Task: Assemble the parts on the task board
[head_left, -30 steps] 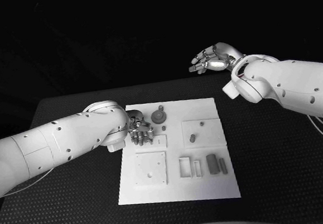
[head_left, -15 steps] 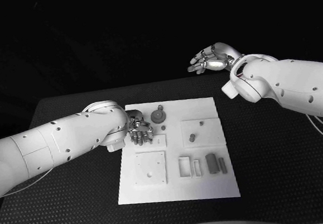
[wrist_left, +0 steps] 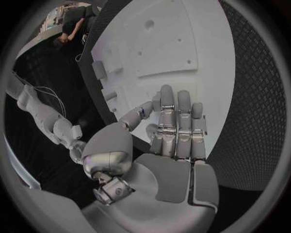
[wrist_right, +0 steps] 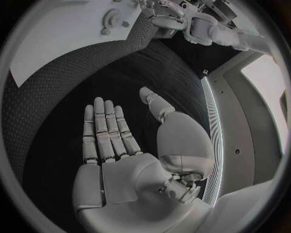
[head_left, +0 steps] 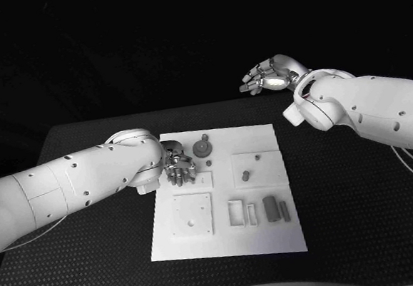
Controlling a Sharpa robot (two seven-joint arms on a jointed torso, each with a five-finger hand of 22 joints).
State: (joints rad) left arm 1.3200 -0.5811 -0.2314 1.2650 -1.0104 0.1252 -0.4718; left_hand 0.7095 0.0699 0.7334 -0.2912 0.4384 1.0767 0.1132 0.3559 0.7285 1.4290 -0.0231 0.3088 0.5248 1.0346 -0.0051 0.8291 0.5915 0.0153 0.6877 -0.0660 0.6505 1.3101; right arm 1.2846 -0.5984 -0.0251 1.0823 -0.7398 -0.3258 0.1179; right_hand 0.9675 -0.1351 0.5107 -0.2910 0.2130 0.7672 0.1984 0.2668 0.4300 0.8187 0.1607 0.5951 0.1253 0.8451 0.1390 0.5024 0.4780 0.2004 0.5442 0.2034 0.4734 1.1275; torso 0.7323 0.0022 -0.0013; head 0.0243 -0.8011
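The white task board [head_left: 230, 237] lies in the middle of the black table. On it are grey parts: a round toothed piece [head_left: 203, 148] at the far end, a peg [head_left: 246, 176] standing in a square plate, and two upright bars [head_left: 271, 208] near the front. My left hand [head_left: 179, 167] hovers over the board's far left part, fingers [wrist_left: 177, 124] curled and together, thumb close to them, holding nothing. My right hand [head_left: 272, 76] is raised beyond the table's far right, palm flat and fingers [wrist_right: 104, 128] together, holding nothing. The board [wrist_right: 55, 39] lies far from it.
A square recessed plate [head_left: 193, 215] and a narrow frame [head_left: 237, 213] sit on the board's near half. Black textured table [head_left: 360, 200] surrounds the board on every side. My left forearm [head_left: 67, 188] reaches in over the table's left part.
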